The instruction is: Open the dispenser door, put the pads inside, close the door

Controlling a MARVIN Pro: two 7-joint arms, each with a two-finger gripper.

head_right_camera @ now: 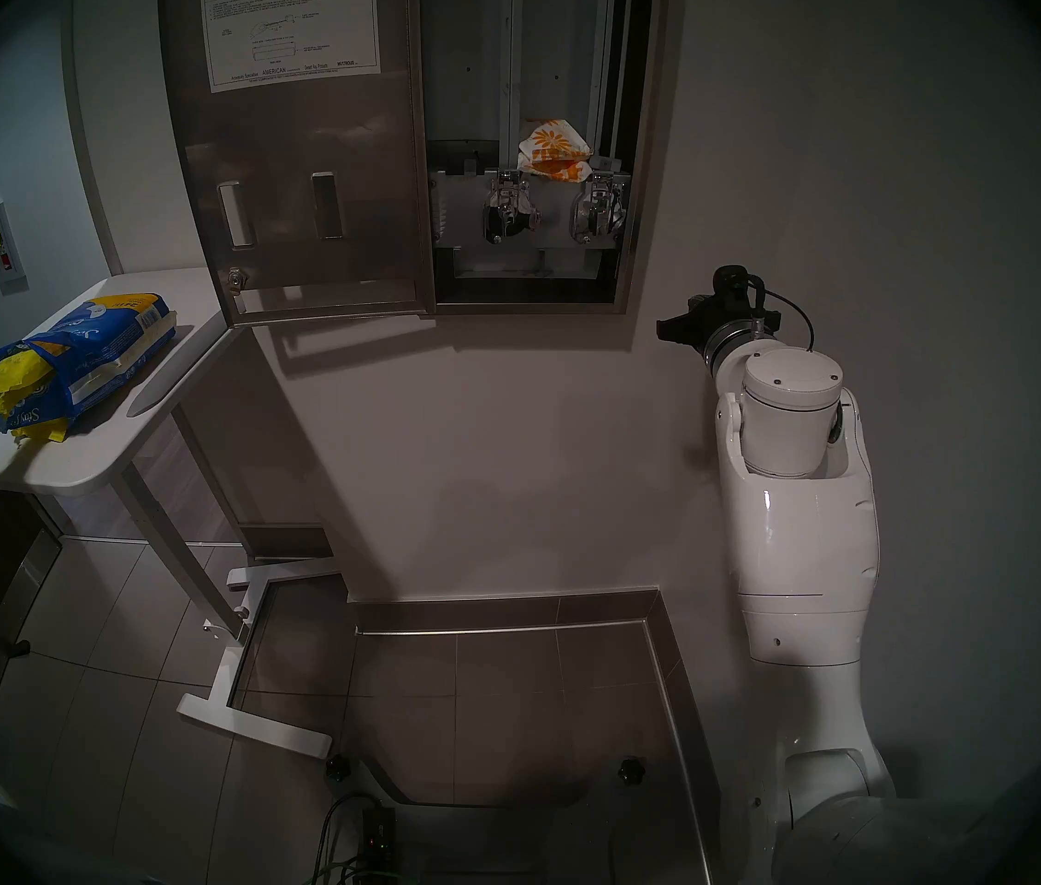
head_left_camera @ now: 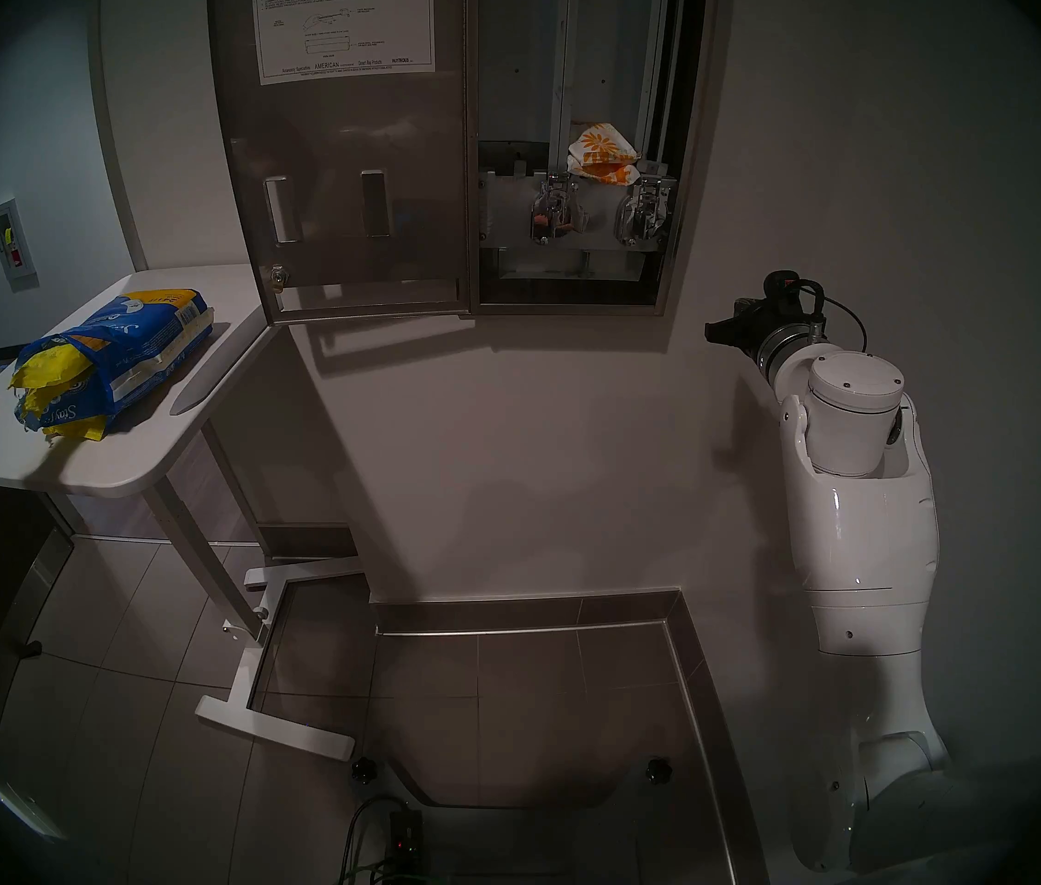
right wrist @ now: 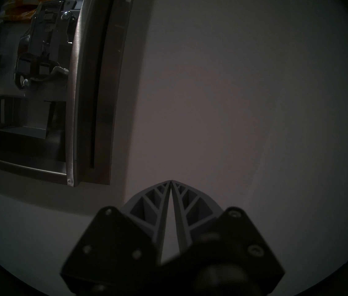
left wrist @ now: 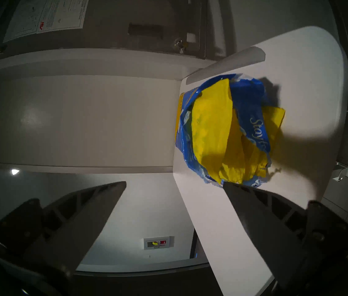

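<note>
On head views: dispenser door (head_left_camera: 339, 162) found swung open, step one done; pads (head_left_camera: 48, 379) seen unloaded in blue bag (head_left_camera: 122, 353) on table (head_left_camera: 122, 456).
Left wrist: left gripper (left wrist: 174, 183) spread wide, empty, just short of pads.
Right wrist: right gripper (right wrist: 171, 181) pinched closed on nothing, parked beside cabinet. Loading, closing judged outstanding.

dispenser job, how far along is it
Done: the dispenser door hangs wide open. In hand: the left gripper, fingers apart and empty, faces the yellow pads in the blue bag. Left: grab pads, load them, shut the door.
</note>
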